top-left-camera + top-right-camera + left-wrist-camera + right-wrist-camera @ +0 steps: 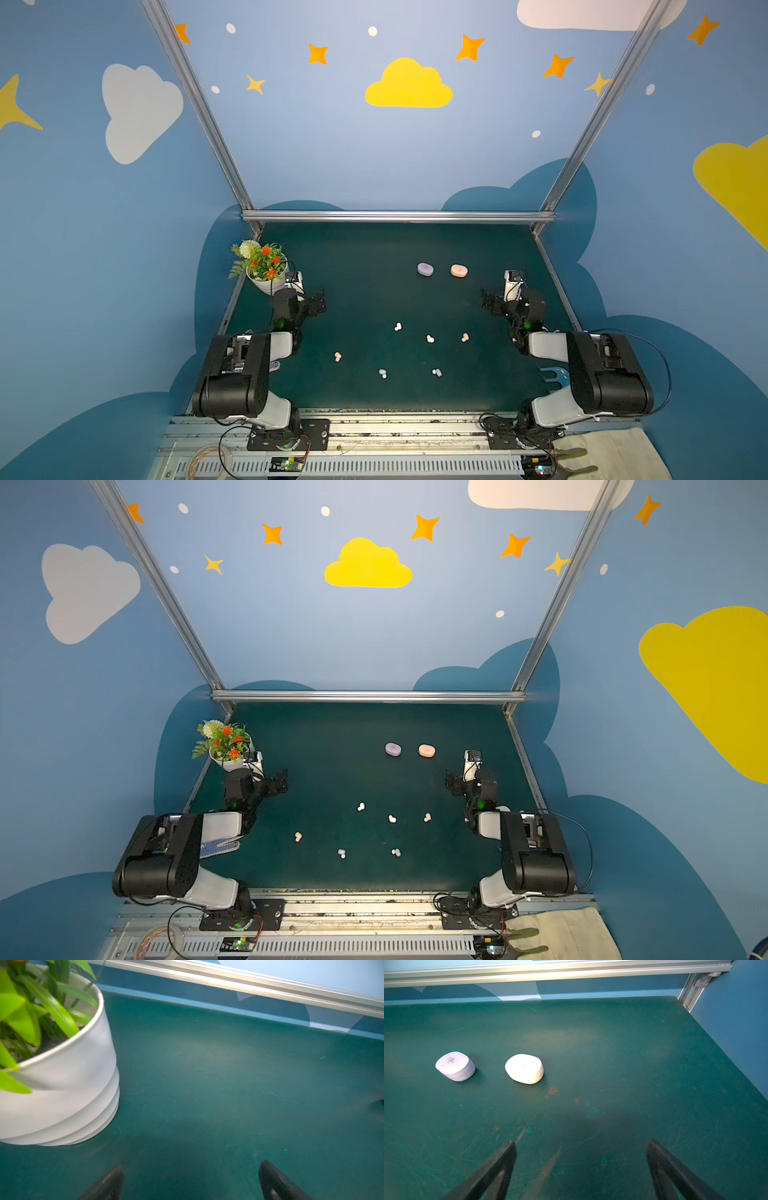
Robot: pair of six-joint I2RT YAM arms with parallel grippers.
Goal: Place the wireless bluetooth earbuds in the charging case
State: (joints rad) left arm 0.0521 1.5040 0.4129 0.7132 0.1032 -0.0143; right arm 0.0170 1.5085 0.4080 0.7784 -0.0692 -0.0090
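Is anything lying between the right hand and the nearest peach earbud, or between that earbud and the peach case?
Nothing visible does. Only bare green mat separates the open right hand from the peach earbud, and the earbud from the peach case. The case itself looks closed.

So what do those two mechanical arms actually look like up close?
Both the left arm and right arm are chunky black housings joined by smooth white shells, each with a small green light near the wrist. Thin black cables loop off them. The left pincer and right pincer end in two dark, tapered fingers.
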